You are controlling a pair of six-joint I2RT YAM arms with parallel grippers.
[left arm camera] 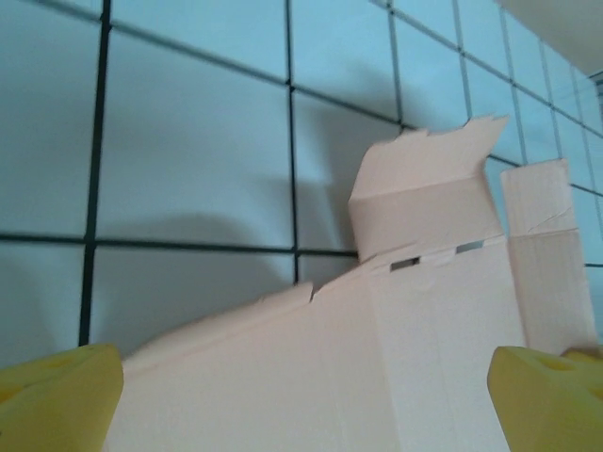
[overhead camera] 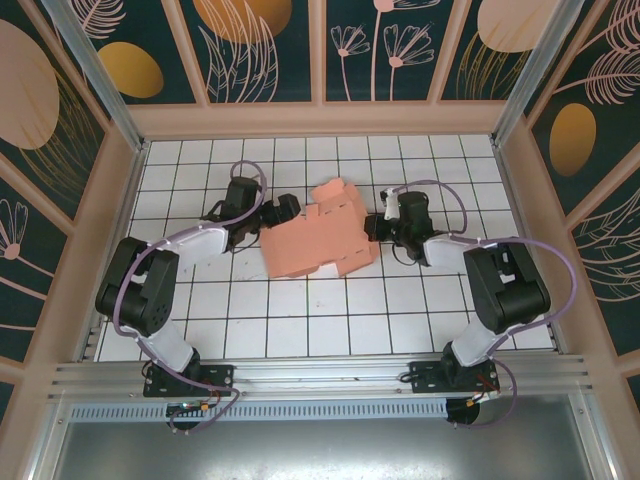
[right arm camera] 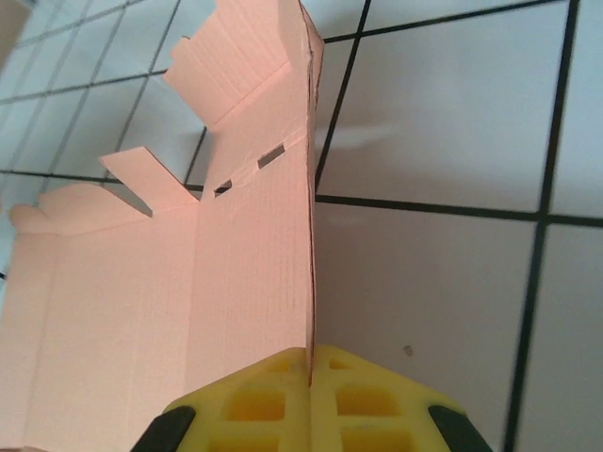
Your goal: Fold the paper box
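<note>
Two bent arms reaching inward, left gripper gaping wide across the box, right gripper pinching its upright right edge, wrists hanging low over the tiles.

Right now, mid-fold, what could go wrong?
1. The right gripper is pinching just the edge of the paper box; a hard pull may tear it or let it slip out.
2. The left gripper is open, nothing clamped on that side, so the box could slide when pushed.
</note>
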